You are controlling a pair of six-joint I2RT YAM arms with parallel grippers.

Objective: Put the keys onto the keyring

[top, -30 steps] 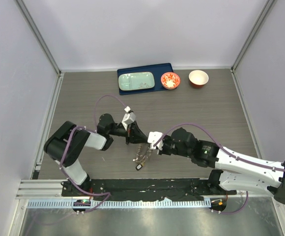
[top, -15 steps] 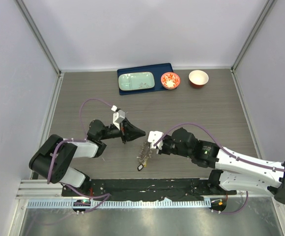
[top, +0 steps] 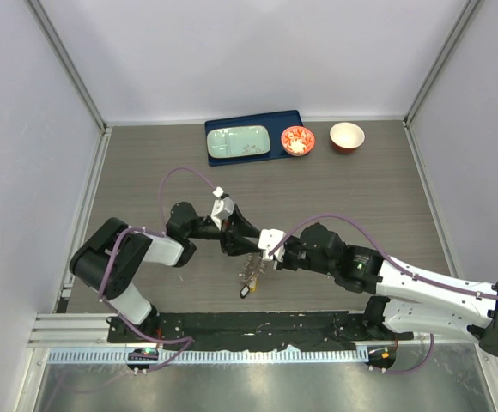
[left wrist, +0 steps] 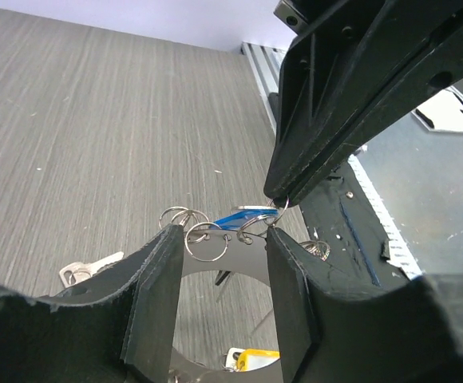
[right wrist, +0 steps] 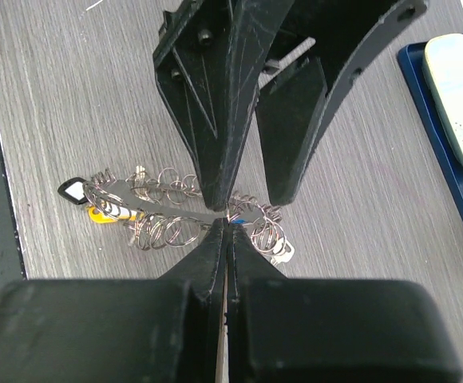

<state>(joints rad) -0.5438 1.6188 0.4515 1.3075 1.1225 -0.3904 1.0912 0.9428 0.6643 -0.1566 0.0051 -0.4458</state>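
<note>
1. The right tool (right wrist: 227, 228) is pressed together, pinching the rim of the ring (top: 251, 271) at its far end. The ring stands tilted on edge, with its near end lower and well above the surface (top: 361, 197)
2. The left tool (left wrist: 221, 238) is spread, one finger on each side of the ring's rim, just beside the right tool's tip. I cannot tell whether its fingers touch the ring
3. The keys (right wrist: 104, 214) hang from the ring on small wire loops (right wrist: 168, 231). A blue key (left wrist: 243, 217) sits just under the right tool's tip, a yellow key (left wrist: 251, 359) is toward the ring's near end, and a silver key (left wrist: 88, 271) lies low beside one left finger
4. The two tools meet tip to tip, with very little gap between them
5. The ring is above the near middle of the surface, close to the black strip (top: 258, 324) along the near edge
6. Beyond the tools the surface is bare as far as the blue tray (top: 288, 120) at the far edge. The tray holds a pale plate (top: 239, 142), with a patterned bowl (top: 298, 141) at its right end and a red bowl (top: 347, 136) just past it
7. To the right there is wide bare surface up to the side rail. To the left, the folded left arm (top: 137, 249) takes up the space toward that edge
</note>
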